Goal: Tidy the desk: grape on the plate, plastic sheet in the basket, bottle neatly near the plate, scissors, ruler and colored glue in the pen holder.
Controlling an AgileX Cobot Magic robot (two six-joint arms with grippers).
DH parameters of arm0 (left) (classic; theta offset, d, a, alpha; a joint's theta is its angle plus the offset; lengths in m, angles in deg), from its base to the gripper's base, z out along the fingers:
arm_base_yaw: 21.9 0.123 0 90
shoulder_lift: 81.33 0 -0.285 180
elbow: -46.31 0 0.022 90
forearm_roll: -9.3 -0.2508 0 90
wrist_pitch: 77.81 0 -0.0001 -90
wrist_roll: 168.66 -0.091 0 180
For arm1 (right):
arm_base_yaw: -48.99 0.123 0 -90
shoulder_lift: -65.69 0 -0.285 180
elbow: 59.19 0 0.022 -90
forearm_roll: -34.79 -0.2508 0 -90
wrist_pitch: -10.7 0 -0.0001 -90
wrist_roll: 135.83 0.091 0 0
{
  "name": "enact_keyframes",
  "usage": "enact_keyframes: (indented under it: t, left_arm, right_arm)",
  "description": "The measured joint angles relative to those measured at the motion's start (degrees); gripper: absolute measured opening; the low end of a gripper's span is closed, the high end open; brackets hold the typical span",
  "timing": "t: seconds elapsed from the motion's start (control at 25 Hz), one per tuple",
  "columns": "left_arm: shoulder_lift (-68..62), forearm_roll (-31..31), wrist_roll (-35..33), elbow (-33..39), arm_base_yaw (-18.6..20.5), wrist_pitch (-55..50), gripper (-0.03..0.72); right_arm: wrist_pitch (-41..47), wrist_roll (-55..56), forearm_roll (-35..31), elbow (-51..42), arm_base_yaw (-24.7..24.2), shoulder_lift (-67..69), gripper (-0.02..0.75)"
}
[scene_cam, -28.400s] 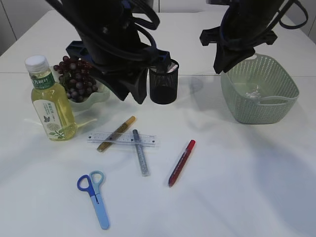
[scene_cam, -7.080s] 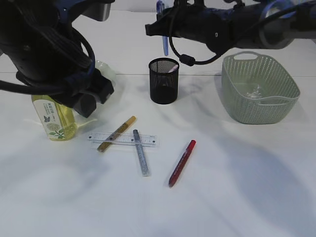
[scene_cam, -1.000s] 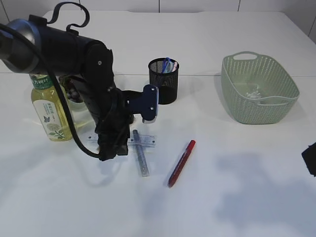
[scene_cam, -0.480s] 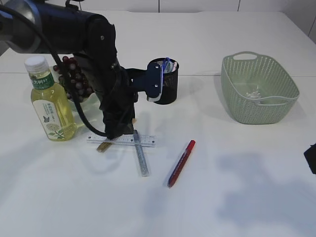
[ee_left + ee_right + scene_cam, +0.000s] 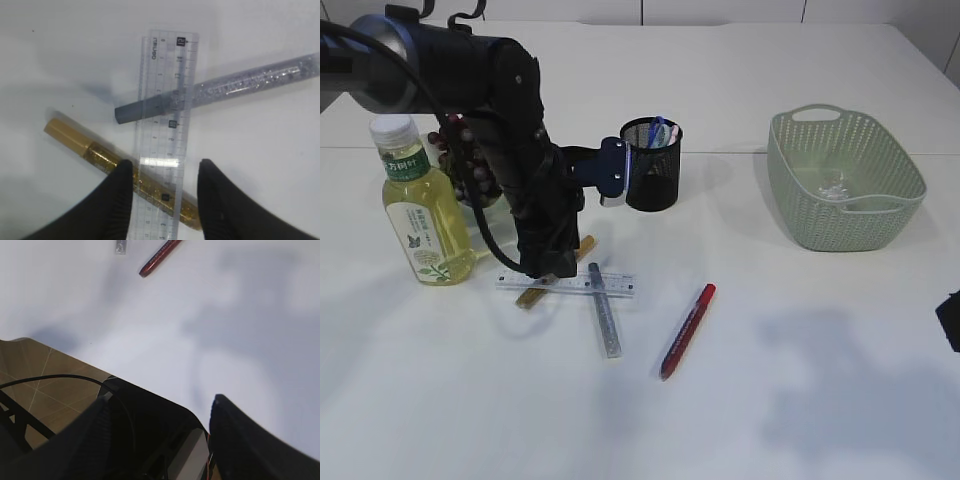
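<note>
Since dropping from beside the pen holder (image 5: 651,164), left tool (image 5: 162,187) unclenched astride ruler (image 5: 166,130) and gold glue pen (image 5: 120,170), lower centre; grasp pending.

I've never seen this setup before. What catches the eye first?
The big black left arm dominates, bent down over the desk's left side, its open tool straddling a clear ruler that lies across gold and silver glue pens. Off right sits a green basket.

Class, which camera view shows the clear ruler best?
The left wrist view: the ruler runs up the middle of the frame, its markings legible, lying over the gold and silver glue pens. The exterior view shows it small, partly behind the left arm. The right wrist view does not show it.
</note>
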Motion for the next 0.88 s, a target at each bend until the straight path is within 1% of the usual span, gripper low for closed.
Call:
enact_keyframes:
  t: [0.88]
  left_arm:
    - [0.0, 3.5, -0.7, -0.2, 0.0, 1.0, 0.309]
  right_arm:
    - [0.0, 0.0, 2.9, 0.0, 0.0, 0.0, 0.49]
